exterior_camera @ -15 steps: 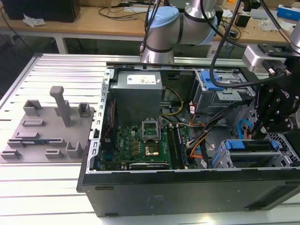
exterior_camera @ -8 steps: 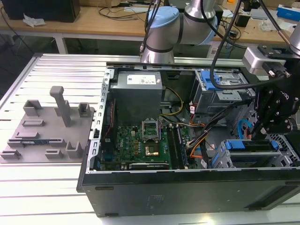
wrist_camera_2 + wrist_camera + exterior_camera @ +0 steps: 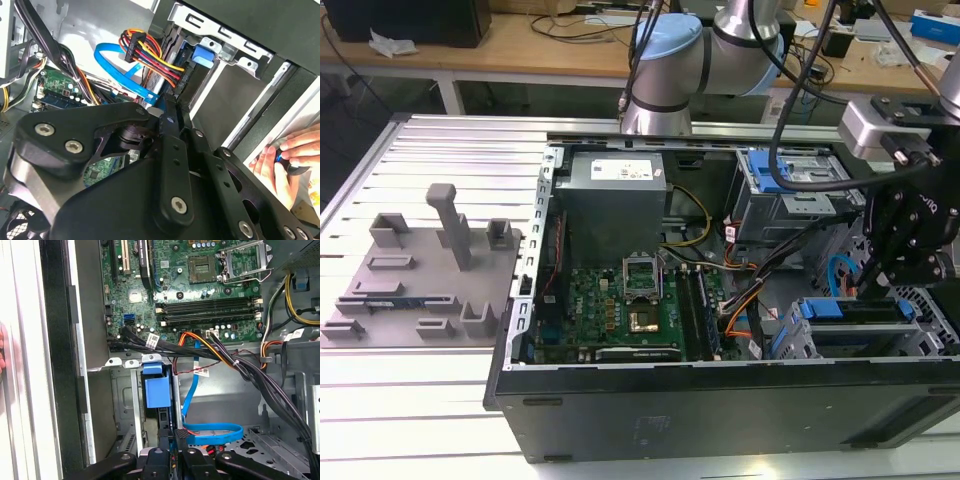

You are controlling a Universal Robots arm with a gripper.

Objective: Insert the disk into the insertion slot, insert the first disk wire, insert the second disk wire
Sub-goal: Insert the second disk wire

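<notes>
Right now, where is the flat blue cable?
In the first wrist view, the flat blue cable loops across the case floor, just above the hand and beside the blue drive carrier.

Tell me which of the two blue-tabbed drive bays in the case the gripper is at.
The gripper hangs at the low bay at the case's front edge, on the exterior view's right; the taller blue-latched bay stands farther back, apart from it.
</notes>
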